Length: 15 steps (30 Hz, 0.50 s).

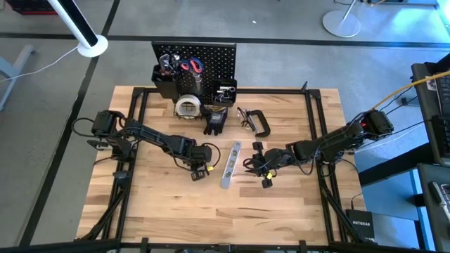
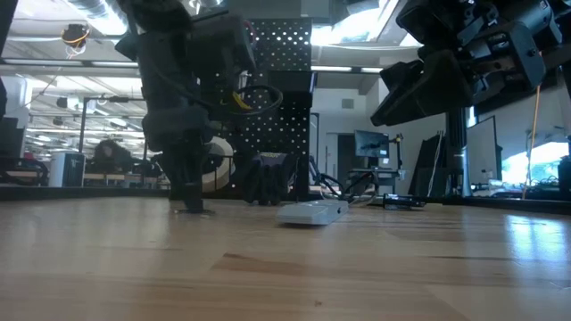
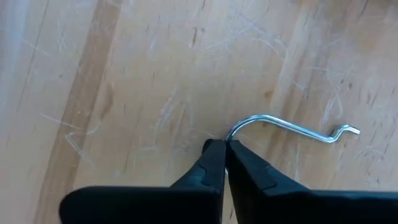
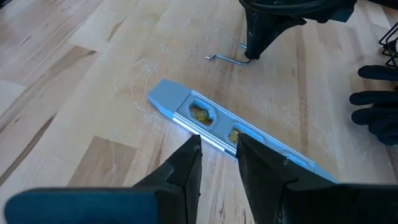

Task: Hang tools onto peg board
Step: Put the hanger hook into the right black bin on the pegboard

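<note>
While shut, left pincer (image 3: pixel 224 148) grips wire hook (image 3: pixel 292 127).

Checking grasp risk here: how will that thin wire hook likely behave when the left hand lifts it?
The hook looks thin and light, so probably easy to lift. The left hand pinches only its bent end, so it may pivot. Bare metal looks smooth and could slip.

Wooden table (image 1: pixel 281 204): level bar (image 1: pixel 230 164), C-clamp (image 1: pixel 261 124), gloves (image 1: pixel 215 121), wire hook (image 3: pixel 292 129).
</note>
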{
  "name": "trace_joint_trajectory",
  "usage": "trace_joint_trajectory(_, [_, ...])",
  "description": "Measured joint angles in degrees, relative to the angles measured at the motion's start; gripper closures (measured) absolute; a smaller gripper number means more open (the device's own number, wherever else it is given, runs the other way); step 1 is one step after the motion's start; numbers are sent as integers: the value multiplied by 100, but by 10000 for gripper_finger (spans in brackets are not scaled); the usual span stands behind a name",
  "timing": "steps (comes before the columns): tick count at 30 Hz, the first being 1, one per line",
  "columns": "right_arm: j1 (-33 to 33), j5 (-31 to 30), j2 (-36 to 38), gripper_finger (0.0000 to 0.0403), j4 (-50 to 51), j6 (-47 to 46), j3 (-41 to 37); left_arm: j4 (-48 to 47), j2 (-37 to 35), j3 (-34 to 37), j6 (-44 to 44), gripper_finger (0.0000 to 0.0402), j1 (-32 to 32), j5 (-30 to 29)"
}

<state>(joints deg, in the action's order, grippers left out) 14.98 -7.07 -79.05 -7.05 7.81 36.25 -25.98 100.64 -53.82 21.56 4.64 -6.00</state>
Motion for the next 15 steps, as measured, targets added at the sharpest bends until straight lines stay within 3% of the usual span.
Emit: trace_joint_trajectory(15, [0, 0, 0, 297, 13, 0, 0, -141, 9, -268, 94, 400, 340, -173])
